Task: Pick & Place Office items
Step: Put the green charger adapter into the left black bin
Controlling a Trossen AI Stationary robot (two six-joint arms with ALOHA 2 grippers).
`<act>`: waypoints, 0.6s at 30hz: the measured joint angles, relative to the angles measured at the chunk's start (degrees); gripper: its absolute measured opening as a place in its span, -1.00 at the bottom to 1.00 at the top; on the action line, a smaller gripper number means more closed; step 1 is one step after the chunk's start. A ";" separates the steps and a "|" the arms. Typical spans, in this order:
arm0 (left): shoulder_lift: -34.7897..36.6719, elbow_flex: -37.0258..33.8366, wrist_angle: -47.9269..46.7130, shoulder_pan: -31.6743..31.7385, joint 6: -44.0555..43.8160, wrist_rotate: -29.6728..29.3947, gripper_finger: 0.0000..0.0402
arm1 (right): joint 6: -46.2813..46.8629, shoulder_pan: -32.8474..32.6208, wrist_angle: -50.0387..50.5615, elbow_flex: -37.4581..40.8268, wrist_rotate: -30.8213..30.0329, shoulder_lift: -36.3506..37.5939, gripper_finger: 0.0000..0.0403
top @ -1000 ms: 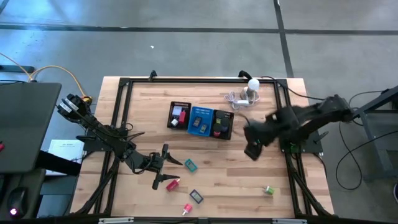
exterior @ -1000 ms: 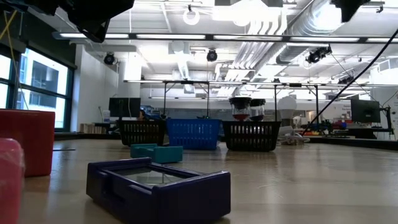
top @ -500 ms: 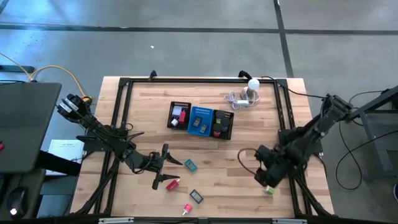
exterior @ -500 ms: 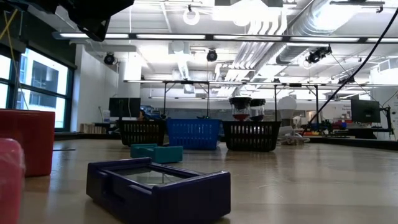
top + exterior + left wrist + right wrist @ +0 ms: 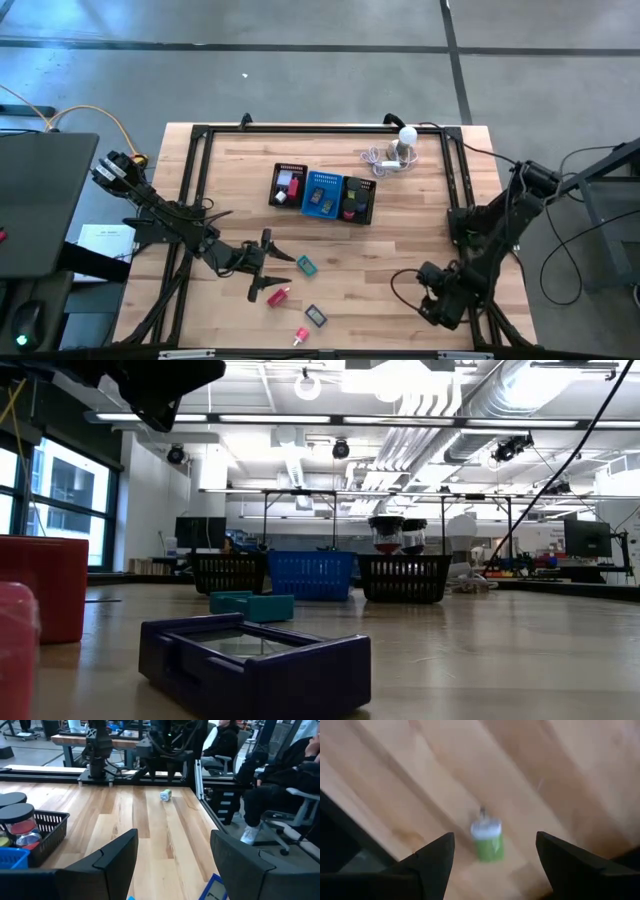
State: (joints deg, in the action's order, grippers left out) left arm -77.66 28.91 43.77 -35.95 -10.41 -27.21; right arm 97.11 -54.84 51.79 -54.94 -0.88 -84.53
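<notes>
No readable text, label, brand, number or sign in any of the views.

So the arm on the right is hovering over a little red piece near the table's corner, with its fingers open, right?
Not quite: the piece is green, not red, as the right wrist view shows. The right gripper does hover over it near the table's corner, fingers open.

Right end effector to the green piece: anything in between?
Nothing visible. The right end effector hangs open over the green piece, which lies alone on bare wood near the table's right front corner; the gap between the fingers is free.
</notes>
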 joint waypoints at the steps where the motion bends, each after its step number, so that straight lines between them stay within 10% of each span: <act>1: -0.01 0.00 -0.01 0.11 -0.02 0.04 0.21 | 0.56 -0.35 -0.27 0.00 0.63 -0.02 0.34; 18: -0.01 0.00 -0.05 0.23 -0.13 0.11 0.21 | 1.76 -3.81 -5.87 -0.07 1.77 -6.41 0.34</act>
State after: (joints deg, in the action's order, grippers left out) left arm -77.67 28.91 43.72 -35.73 -10.55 -27.09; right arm 98.87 -58.65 45.91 -55.00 0.88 -90.93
